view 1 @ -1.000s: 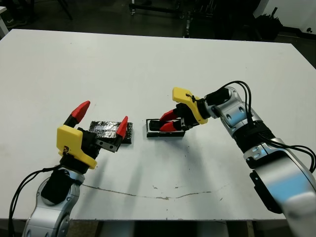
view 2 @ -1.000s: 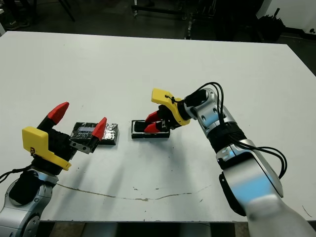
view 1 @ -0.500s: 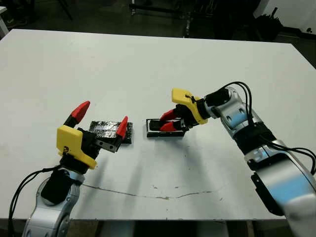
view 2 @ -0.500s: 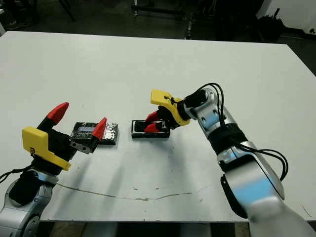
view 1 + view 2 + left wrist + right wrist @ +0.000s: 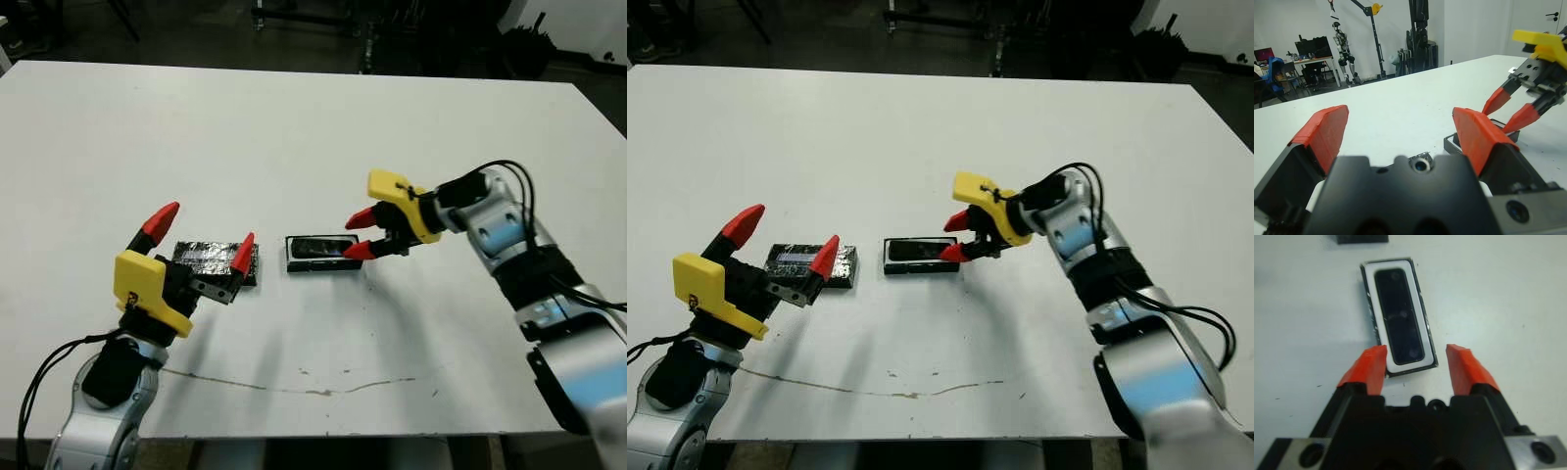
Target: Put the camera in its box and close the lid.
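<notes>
The black camera (image 5: 1399, 316) lies flat inside the box (image 5: 294, 264), a black-rimmed tray with white lining, at mid-table. My right gripper (image 5: 357, 235) hovers just off the box's right end, open, with nothing between its red fingers (image 5: 1369, 366). The lid (image 5: 208, 257), a mottled silver-black slab, lies flat on the table just left of the box, apart from it. My left gripper (image 5: 203, 235) stands wide open above the lid's near side and holds nothing; one fingertip (image 5: 243, 249) overlaps the lid's right end in the head view.
White table (image 5: 313, 127) with a thin dark crack line (image 5: 294, 377) near the front edge. In the left wrist view, the right gripper (image 5: 1513, 107) shows beyond the box. Dark stands and lab equipment (image 5: 1418, 29) lie beyond the table's far edge.
My right gripper has let go of the camera, opened and drawn back to the right off the box. The camera now lies in the box. The left arm has not moved.
</notes>
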